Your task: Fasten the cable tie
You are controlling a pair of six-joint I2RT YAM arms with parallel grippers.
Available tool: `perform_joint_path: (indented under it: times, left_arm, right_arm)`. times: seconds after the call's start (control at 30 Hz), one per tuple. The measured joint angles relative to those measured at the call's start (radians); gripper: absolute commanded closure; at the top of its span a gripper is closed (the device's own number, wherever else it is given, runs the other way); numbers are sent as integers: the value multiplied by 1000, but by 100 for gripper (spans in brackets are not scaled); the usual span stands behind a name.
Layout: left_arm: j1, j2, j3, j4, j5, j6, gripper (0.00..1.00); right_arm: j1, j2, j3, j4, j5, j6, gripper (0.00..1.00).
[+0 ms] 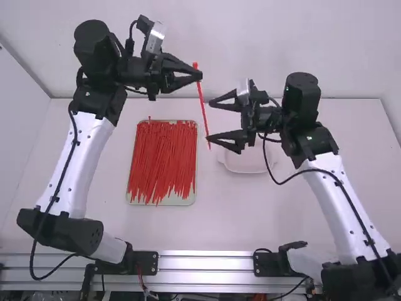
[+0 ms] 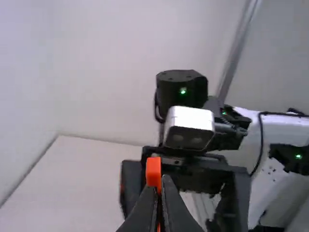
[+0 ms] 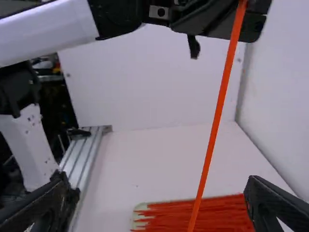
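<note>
A single red cable tie [image 1: 203,110] hangs almost straight down above the table. My left gripper [image 1: 195,75] is shut on it just below its head, and in the left wrist view the fingertips [image 2: 155,195] pinch under the orange head [image 2: 153,171]. My right gripper [image 1: 213,121] is open, level with the tie's lower half, one finger above and one at the tail tip. From the right wrist, the tie [image 3: 215,121] runs down from the left gripper [image 3: 212,19] between my own spread fingers [image 3: 275,203], touching neither.
A flat tray [image 1: 161,202] holds a pile of dozens of red cable ties [image 1: 163,160] [image 3: 193,215] at the table's middle left. A white dish [image 1: 245,164] sits below the right gripper. White walls close the table's back and sides.
</note>
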Motion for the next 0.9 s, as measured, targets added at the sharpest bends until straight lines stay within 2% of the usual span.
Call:
perform_joint_path:
  times: [0.07, 0.1, 0.13, 0.17, 0.2, 0.23, 0.27, 0.3, 0.53, 0.6, 0.63, 0.7, 0.87, 0.9]
  left_arm:
    - [-11, 0, -1, 33, 8, -30, 98]
    - [-13, 0, -2, 49, 10, -45, 98]
    - [-13, 0, -3, 63, 11, -55, 98]
    - [-13, 0, -4, 87, 13, -81, 98]
    - [-13, 0, -4, 97, 15, -95, 98]
    - [-13, 0, -5, 108, 16, -112, 98]
    - [-13, 0, -5, 114, 15, -118, 98]
    - [-11, 0, -5, 126, 15, -138, 98]
    - [-16, 0, -5, 175, 2, -202, 98]
    - [-16, 0, -5, 175, -16, -212, 90]
    - [-16, 0, -5, 179, -21, -213, 83]
    - [-16, 0, -5, 191, -30, -220, 81]
    - [-16, 0, -5, 257, -70, -259, 83]
    - [-16, 0, -5, 286, -80, -273, 79]
  right_arm:
    - [17, 8, 0, 15, -17, 8, 14]
    - [25, 10, 0, 23, -22, 13, 27]
    - [28, 11, 0, 24, -23, 13, 30]
    - [37, 11, 0, 27, -23, 18, 54]
    - [43, 11, 0, 27, -19, 19, 65]
    - [49, 11, 0, 28, -12, 23, 82]
    - [51, 11, 0, 28, -7, 24, 88]
    - [56, 11, 0, 27, 6, 26, 100]
    - [62, 11, 0, 75, 29, 80, 100]
    - [57, 11, 0, 92, 28, 90, 100]
    - [51, 11, 0, 105, 29, 95, 100]
    - [38, 11, 0, 124, 29, 102, 100]
    - [-2, 11, 0, 203, 32, 130, 100]
    - [-8, 11, 0, 220, 32, 136, 100]
